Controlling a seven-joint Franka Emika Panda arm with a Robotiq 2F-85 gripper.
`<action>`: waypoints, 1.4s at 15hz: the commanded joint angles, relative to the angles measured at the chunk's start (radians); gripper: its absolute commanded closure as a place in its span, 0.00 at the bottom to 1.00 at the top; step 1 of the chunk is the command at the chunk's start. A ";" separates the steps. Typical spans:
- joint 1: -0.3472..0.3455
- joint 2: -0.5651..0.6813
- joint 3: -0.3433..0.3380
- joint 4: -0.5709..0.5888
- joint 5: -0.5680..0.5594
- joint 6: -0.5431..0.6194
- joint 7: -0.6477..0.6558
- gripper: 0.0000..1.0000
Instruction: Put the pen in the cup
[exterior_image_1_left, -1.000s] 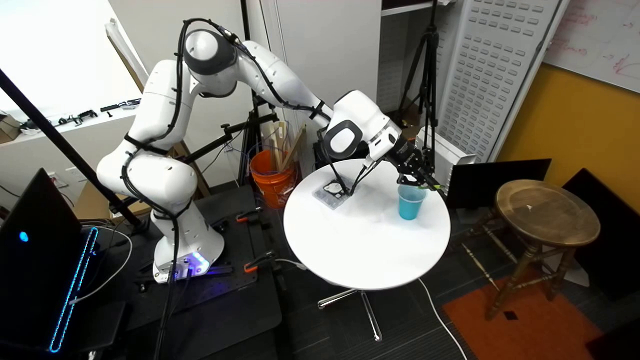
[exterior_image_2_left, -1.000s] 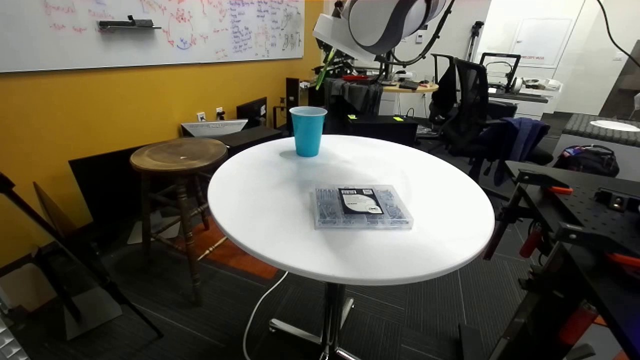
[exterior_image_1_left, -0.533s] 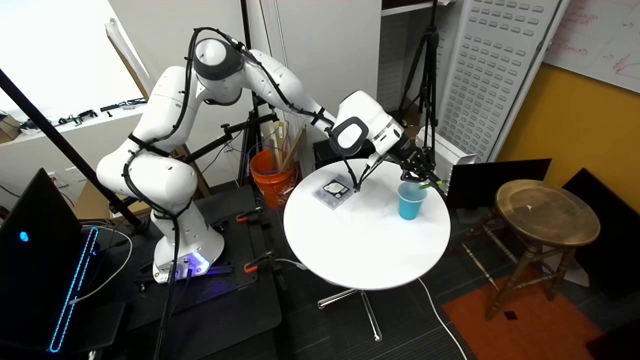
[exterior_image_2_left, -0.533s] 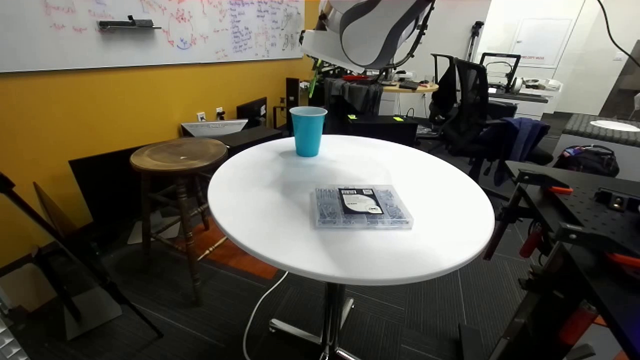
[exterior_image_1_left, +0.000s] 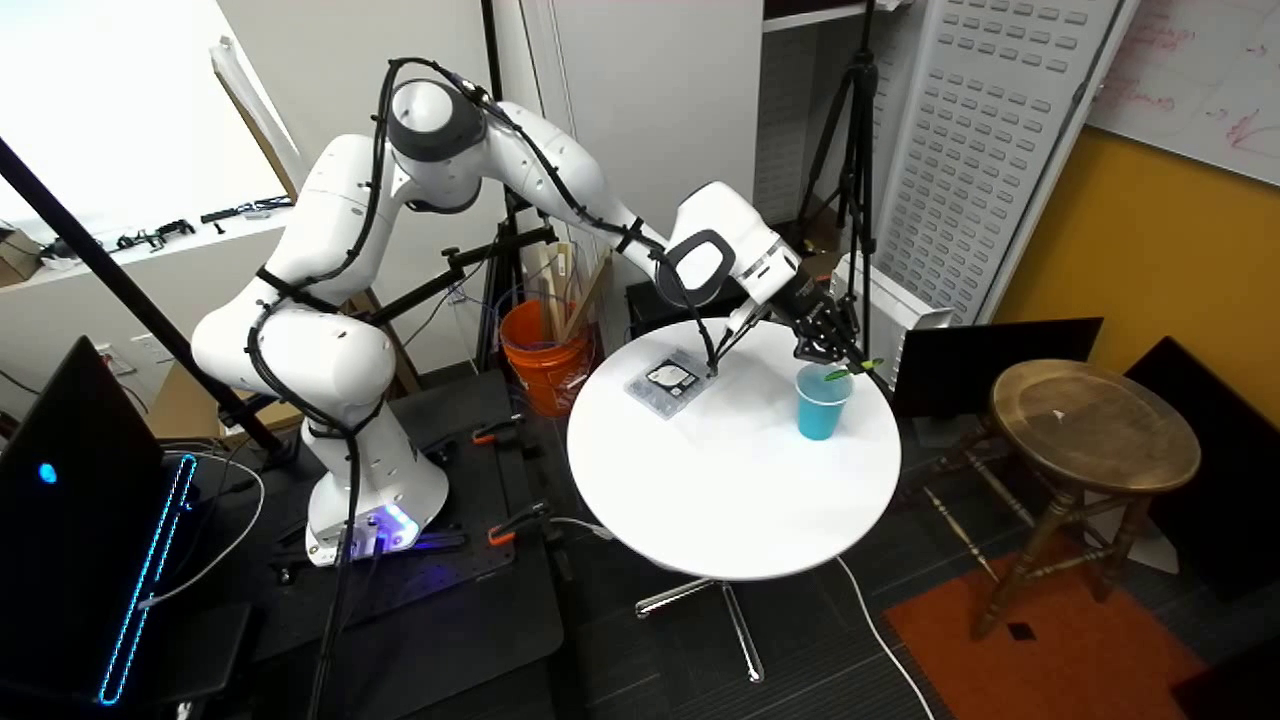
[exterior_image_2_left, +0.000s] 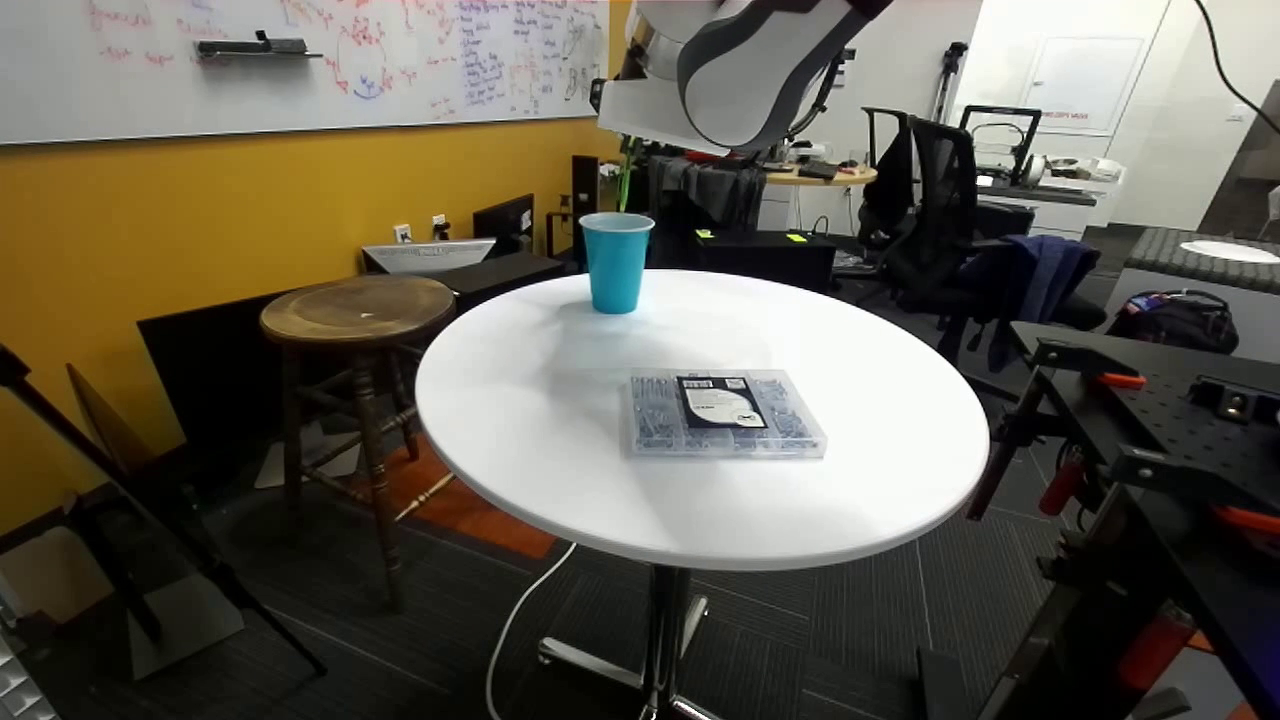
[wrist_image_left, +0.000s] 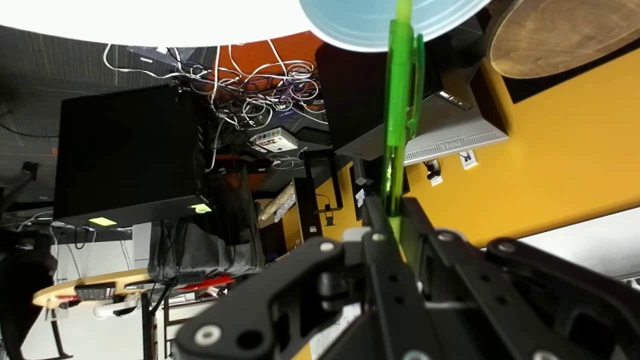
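Wrist view: gripper (wrist_image_left: 393, 205) grasping green pen (wrist_image_left: 398, 95) at mouth of cup (wrist_image_left: 350, 20); whether inside, unclear.

In an exterior view I get hard glare from a blown-out white patch (exterior_image_1_left: 90, 100) at far left, blue-violet light (exterior_image_1_left: 400, 518) glowing low on the arm (exterior_image_1_left: 345, 360), and a dim floor (exterior_image_1_left: 810, 640). The tabletop (exterior_image_2_left: 700, 510) reads bright, with soft, faint shadows near the cup (exterior_image_2_left: 615, 270), and burns out to blank white in the wrist view. Writing (exterior_image_2_left: 365, 35) on the whiteboard (exterior_image_2_left: 250, 100) is mostly too soft to read.
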 joint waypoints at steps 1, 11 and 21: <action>0.034 -0.004 -0.014 -0.032 -0.040 -0.021 0.022 0.97; 0.063 -0.018 -0.011 -0.078 -0.037 -0.007 0.017 0.19; 0.159 -0.095 -0.105 -0.193 -0.010 -0.019 0.033 0.00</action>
